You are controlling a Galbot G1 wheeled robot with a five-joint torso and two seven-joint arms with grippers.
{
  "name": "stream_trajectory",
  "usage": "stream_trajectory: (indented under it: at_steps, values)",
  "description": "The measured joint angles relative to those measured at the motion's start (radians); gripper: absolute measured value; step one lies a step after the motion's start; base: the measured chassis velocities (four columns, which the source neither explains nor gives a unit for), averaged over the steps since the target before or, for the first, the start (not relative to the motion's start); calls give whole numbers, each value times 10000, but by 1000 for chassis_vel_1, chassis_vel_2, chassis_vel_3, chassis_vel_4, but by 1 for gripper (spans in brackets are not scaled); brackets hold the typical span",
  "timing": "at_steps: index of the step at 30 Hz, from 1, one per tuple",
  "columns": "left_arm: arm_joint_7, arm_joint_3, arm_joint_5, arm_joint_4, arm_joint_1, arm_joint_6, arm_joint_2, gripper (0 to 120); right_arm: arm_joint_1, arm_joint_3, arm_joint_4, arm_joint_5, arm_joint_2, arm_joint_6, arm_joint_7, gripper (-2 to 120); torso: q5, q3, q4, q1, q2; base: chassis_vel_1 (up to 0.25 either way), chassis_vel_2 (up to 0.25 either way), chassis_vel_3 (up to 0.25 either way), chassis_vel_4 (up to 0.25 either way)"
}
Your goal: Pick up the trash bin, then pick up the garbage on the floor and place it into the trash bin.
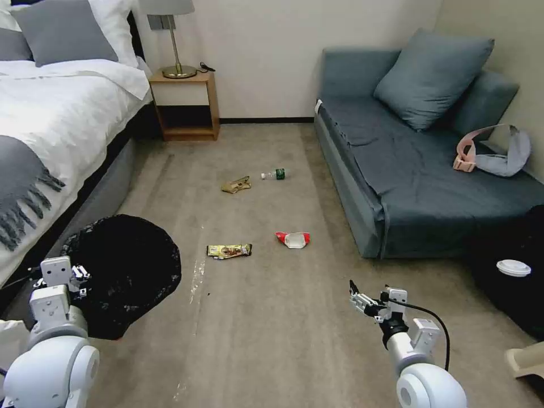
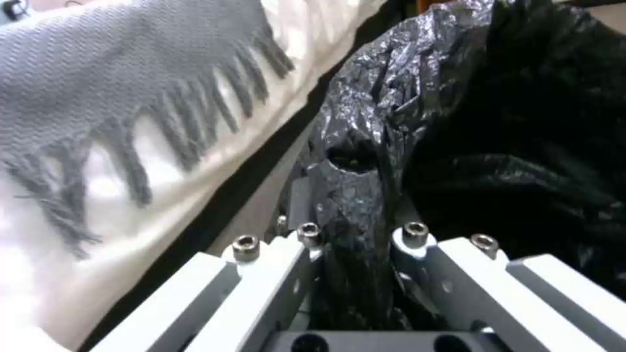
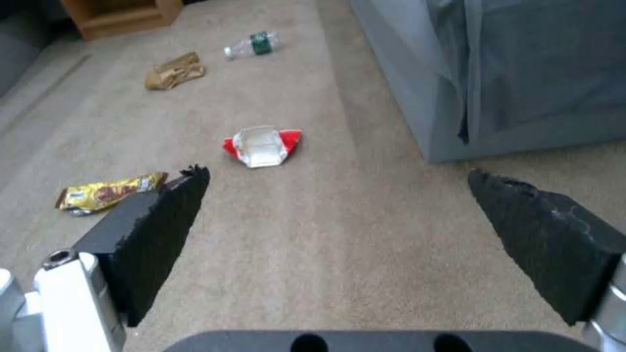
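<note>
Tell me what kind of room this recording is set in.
Likely a hotel-style bedroom: a bed with white linen and a grey throw, a wooden nightstand with a lamp, and a blue-grey sofa on carpet.

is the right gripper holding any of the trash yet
No, the right gripper is open and empty above the carpet, short of the red-and-white wrapper.

Open carpet (image 1: pixel 272 317) between bed (image 1: pixel 62 119) and sofa (image 1: pixel 408 187), 4 litter pieces (image 1: pixel 293 239) scattered.
</note>
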Motion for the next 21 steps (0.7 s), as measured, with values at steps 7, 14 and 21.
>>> stream_trajectory:
  at_steps: [7,14,21]
  values:
    - [134,260,275,428,-164,-273,-133,5,175,-159,-239,-88,61,-55,-7,100,-1,0,0,0,0,0,0,0,0]
    - [161,434,497,631,-232,-357,-151,5,308,-231,-383,-96,58,-79,-48,100,0,0,0,0,0,0,0,0,0]
    - [174,464,711,732,-259,-516,-174,5,414,-236,-546,-67,48,-69,-55,100,0,0,0,0,0,0,0,0,0]
